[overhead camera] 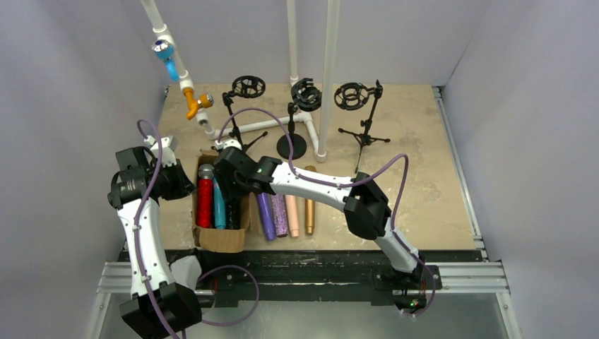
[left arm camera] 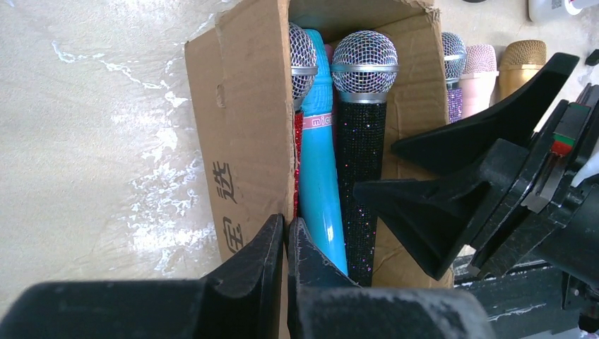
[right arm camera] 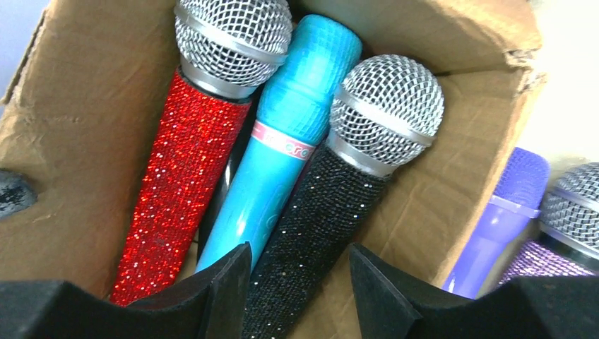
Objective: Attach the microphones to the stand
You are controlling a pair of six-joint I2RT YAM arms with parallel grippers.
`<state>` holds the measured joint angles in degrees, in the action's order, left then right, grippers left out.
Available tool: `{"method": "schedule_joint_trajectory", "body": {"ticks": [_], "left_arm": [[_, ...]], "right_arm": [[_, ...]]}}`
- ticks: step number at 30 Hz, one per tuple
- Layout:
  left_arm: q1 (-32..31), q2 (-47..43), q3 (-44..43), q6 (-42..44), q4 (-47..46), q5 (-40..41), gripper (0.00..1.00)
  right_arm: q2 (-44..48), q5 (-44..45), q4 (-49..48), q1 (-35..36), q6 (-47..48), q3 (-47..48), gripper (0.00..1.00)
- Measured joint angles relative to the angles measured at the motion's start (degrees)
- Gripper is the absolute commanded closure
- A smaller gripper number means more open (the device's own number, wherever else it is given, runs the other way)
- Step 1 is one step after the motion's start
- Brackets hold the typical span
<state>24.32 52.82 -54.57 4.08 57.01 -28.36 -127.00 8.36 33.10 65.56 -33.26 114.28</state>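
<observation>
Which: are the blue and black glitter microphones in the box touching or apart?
Touching. The right wrist view shows the blue microphone lying flush against the black glitter microphone, no gap between them.

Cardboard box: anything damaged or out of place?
Yes: the cardboard box is ragged at its upper right corner in the right wrist view, rim torn and creased. The red glitter microphone, blue microphone and black microphone inside lie neatly side by side.

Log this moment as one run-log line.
left gripper: shut on cardboard box wall | right gripper: open, astride black microphone in box | red microphone, blue microphone: beside it, in box
</observation>
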Motion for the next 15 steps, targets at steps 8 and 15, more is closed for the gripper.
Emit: {"method": "schedule_joint_trajectory", "body": {"ticks": [8,15], "left_arm": [[-0.02,-0.44,-0.31,-0.33,1.03,-1.64,1.0],[-0.09,-1.29,-0.35,-0.42,1.25,-3.63,1.0]], "right_arm": [[-2.51,4.17,3.37,0.0,1.49,5.4,0.4],[-8.39,4.57,6.01,-0.22,2.67,10.58,0.38]]}}
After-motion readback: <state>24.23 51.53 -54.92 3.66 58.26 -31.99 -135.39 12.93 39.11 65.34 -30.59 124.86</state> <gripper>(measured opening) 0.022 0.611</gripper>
